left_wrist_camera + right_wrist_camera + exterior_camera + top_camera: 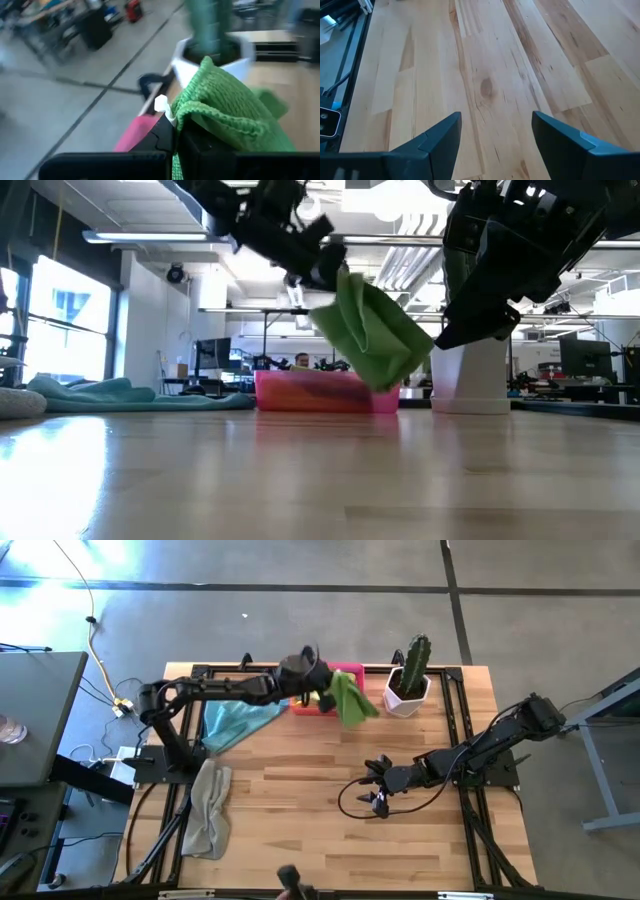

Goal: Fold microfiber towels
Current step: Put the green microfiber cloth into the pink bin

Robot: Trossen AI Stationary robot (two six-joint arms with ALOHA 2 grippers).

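My left gripper (325,692) is shut on a lime green towel (349,700) near the table's far edge, over the pink tray (345,670). The towel hangs in the air in the low view (375,335) and covers the lower right of the left wrist view (230,115). A light blue towel (235,720) lies spread at the far left. A grey towel (208,805) lies crumpled at the near left. My right gripper (378,783) is open and empty, low over the table's middle right; its fingers (440,140) stand apart over bare wood. My left gripper pinches a bunched fold of the green towel's upper edge (187,112) between its two fingers; several layers are gathered there. The fingers come level from the table's left. The towel hangs slack below and to the right of the fingers (385,355), lifted clear of the table.
A potted cactus in a white pot (408,685) stands at the far edge right of the tray, close to the hanging towel. Bare wood (300,790) lies in the table's middle. Black cables (350,802) trail under my right gripper.
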